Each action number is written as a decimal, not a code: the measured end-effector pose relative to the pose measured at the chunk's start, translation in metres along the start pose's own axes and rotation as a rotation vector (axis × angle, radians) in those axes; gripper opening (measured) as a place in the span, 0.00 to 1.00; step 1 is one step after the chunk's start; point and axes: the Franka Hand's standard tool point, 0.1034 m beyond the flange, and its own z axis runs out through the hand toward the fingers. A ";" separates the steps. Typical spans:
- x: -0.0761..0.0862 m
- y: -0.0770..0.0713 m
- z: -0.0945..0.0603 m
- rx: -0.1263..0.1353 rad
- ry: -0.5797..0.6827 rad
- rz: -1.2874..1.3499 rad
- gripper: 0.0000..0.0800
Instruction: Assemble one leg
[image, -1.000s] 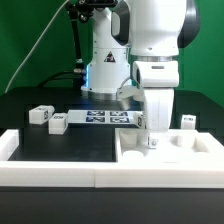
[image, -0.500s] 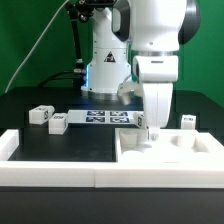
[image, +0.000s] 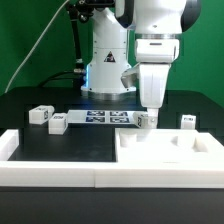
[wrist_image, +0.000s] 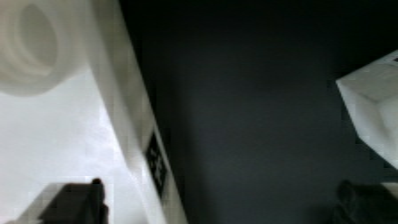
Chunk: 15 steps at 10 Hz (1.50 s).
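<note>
Four small white legs with black-and-white tags stand on the black table: two at the exterior view's left (image: 40, 115) (image: 58, 122), one beside my gripper and one at the right (image: 187, 121). The large flat white tabletop (image: 170, 152) with round holes lies at the front right. It also shows in the wrist view (wrist_image: 45, 120), with one hole (wrist_image: 25, 48). My gripper (image: 148, 118) hangs just above the tabletop's far edge, open and empty. In the wrist view the gripper (wrist_image: 217, 205) has its dark fingertips (wrist_image: 71, 203) wide apart, over the tabletop's edge and bare table.
The marker board (image: 105, 118) lies behind, between the left legs and my gripper. A low white wall (image: 50, 168) runs along the table's front and left. A blurred white piece (wrist_image: 374, 95) shows at the wrist view's edge; I cannot tell what it is.
My gripper has risen off the tabletop's far edge and stays open. The legs and the tabletop have not moved.
</note>
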 end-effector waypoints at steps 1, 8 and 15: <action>0.000 0.000 0.000 0.000 0.000 0.071 0.81; 0.034 -0.019 0.007 0.041 0.030 1.043 0.81; 0.046 -0.038 0.012 0.090 0.038 1.633 0.81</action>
